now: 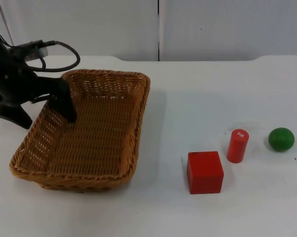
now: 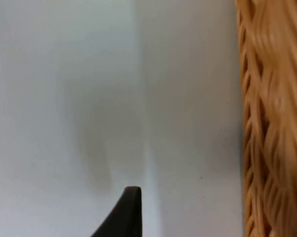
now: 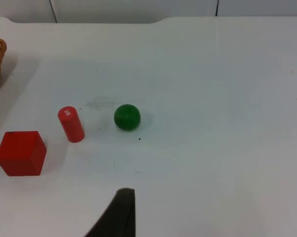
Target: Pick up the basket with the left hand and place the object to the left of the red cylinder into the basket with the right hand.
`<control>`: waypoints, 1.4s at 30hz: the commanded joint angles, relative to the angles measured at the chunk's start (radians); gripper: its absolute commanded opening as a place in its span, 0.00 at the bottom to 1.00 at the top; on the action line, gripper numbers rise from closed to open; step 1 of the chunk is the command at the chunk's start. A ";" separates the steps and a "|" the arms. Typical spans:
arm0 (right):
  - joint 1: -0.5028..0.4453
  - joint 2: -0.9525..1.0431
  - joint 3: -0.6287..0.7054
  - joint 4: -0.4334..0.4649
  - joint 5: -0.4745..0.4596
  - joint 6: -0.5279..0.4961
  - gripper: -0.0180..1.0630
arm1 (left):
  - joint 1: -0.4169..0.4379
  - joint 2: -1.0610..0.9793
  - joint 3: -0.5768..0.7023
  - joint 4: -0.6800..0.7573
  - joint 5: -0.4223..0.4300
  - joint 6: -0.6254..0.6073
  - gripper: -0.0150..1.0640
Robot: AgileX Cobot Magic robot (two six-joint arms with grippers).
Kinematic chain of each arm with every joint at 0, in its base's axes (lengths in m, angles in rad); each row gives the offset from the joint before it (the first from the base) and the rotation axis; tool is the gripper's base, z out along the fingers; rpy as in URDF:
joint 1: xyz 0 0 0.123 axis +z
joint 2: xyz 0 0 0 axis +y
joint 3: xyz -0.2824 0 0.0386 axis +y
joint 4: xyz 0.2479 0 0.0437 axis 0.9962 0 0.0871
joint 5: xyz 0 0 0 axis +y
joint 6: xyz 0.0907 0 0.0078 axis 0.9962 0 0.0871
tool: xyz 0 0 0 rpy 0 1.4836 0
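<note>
Currently I am seeing the left gripper [image 1: 64,106] straddling the basket [image 1: 89,143] wall, fingers' clamp unclear; basket resting on tabletop [image 1: 237,207], cube [image 1: 204,172] untouched.

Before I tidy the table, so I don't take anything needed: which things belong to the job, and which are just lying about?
Job:
basket, left gripper at its rim
red cube
red cylinder, the landmark

Lying about:
green ball

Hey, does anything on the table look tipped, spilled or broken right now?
Nothing stands out. The woven wicker basket looks intact, with the left gripper at its rim; red cube, red cylinder and green ball stand apart.
</note>
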 commanded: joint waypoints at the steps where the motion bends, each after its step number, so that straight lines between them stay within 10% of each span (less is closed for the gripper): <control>1: -0.005 -0.003 0.007 0.000 -0.006 -0.015 0.99 | 0.002 0.009 -0.006 0.005 0.002 0.001 0.99; 18: -0.005 -0.003 0.007 -0.016 -0.007 -0.015 0.99 | 0.002 0.031 -0.006 0.011 0.015 0.001 0.98; 26: -0.005 -0.003 0.007 -0.030 -0.007 -0.015 0.99 | -0.002 0.031 -0.006 0.013 0.026 0.001 0.76; 37: -0.005 -0.003 0.007 -0.030 -0.007 -0.015 0.99 | -0.002 0.031 -0.004 0.002 0.041 -0.010 0.74; 42: -0.005 -0.003 0.007 -0.030 -0.007 -0.015 0.99 | -0.002 0.031 -0.004 0.000 0.039 -0.026 0.44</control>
